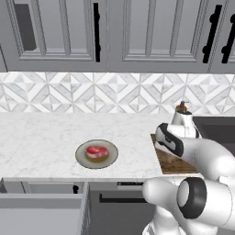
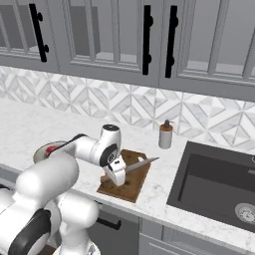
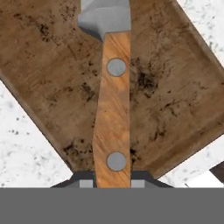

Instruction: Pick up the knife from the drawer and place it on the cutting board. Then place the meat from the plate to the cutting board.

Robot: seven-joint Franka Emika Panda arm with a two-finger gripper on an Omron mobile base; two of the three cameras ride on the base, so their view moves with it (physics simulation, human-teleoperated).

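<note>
1. Gripping the knife [image 3: 113, 113] by the butt of its wooden handle, the claw [image 2: 115, 178] hangs low over the cutting board [image 2: 134, 184]; in the hand view both finger tips [image 3: 86, 183] press the handle's sides, so the jaws are closed on it.

2. Left of the cutting board sits the plate [image 1: 81, 158] on the marble counter [image 1: 41, 137], well apart from the board, with the meat [image 1: 97, 152] lying flat in its brown centre. The meat is a small red slab with pale streaks, untouched.

3. Below the plate and further from the board, the drawer [image 1: 41, 202] stands pulled out at the counter's front edge.

4. Over the cutting board, the knife points away from the claw, its grey blade reaching out past the board's far edge toward the soap bottle [image 2: 166, 134]. The handle shows two round rivets and warm orange grain. Whether it already rests on the board or hovers just above it, I cannot tell.

5. Right of the cutting board lies the dark sink [image 2: 219, 179].

6. My reading: the first step is nearly done, with the knife carried over and about to be set down. The next move calls for lowering until the handle rests on the board, then opening the jaws and lifting clear.

7. After that the arm must swing left of the board to the plate for the meat.
</note>
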